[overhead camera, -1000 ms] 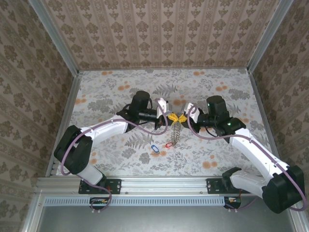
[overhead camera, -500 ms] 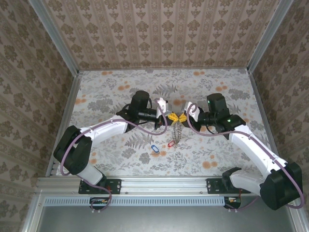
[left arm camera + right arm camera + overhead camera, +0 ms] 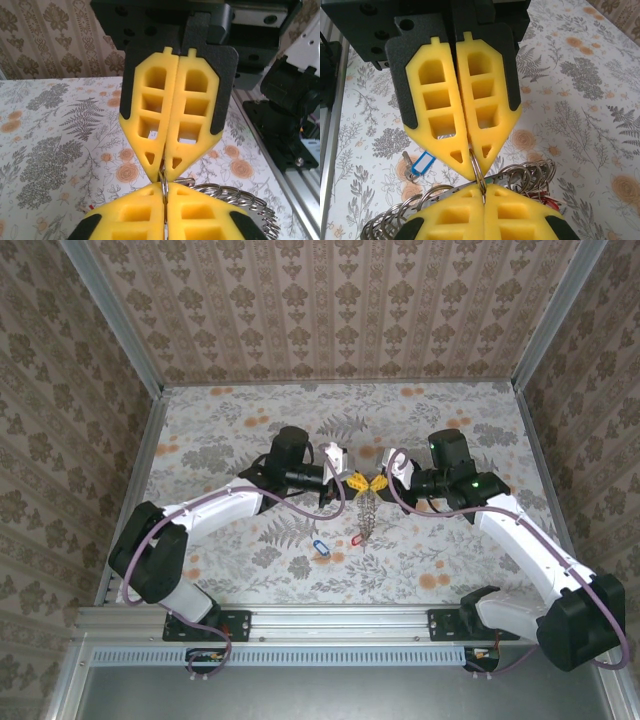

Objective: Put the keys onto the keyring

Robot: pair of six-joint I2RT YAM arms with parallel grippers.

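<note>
My left gripper [image 3: 353,481] and right gripper [image 3: 377,483] meet tip to tip above the middle of the table. Both are shut on one thin metal ring at the top of the keyring [image 3: 366,516], whose chain of grey rings hangs down to the table. In the left wrist view the left gripper [image 3: 165,189] pinches that ring, with the right gripper [image 3: 163,172] facing it. Seen from the right wrist, the right gripper [image 3: 482,189] nips the same ring and the keyring [image 3: 530,175] bunches behind it. A blue-tagged key [image 3: 320,546] lies loose below and a red-tagged key [image 3: 351,538] hangs on the keyring.
The floral tablecloth [image 3: 240,430] is bounded by patterned walls at the back and sides. A metal rail [image 3: 330,622] with both arm bases runs along the near edge. The blue-tagged key [image 3: 420,165] lies flat beside the hanging rings.
The right arm's wrist has shifted slightly upward. Both grippers stay tip to tip on the ring, and the loose key has not moved.
</note>
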